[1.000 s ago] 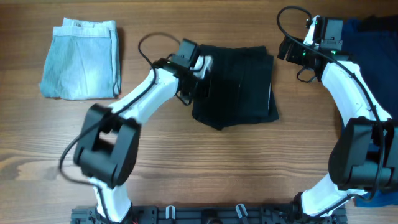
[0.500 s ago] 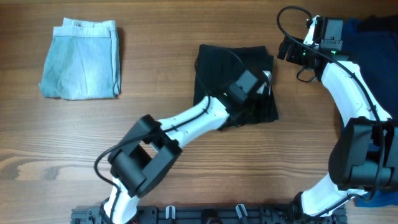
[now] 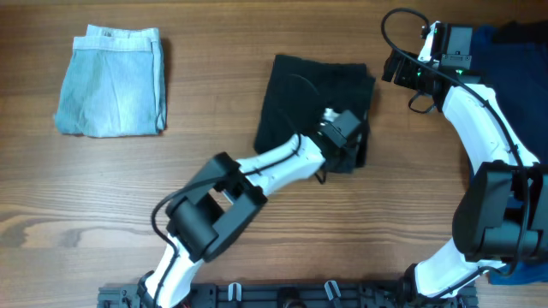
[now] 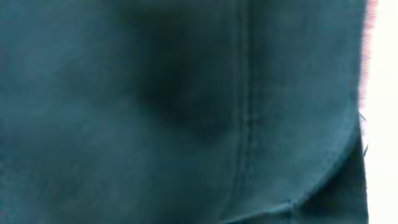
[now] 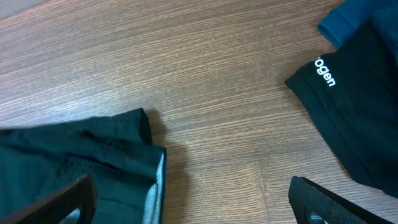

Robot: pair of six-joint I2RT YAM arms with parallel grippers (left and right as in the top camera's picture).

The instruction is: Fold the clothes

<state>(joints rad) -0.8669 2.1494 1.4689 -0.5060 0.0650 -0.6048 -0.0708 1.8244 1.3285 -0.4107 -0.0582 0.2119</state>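
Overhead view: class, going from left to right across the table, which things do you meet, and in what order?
pale blue denim piece → black garment → right gripper → dark blue garment

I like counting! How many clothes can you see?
4: denim piece far left, black shorts centre, blue garment and black garment far right; others may be hidden.
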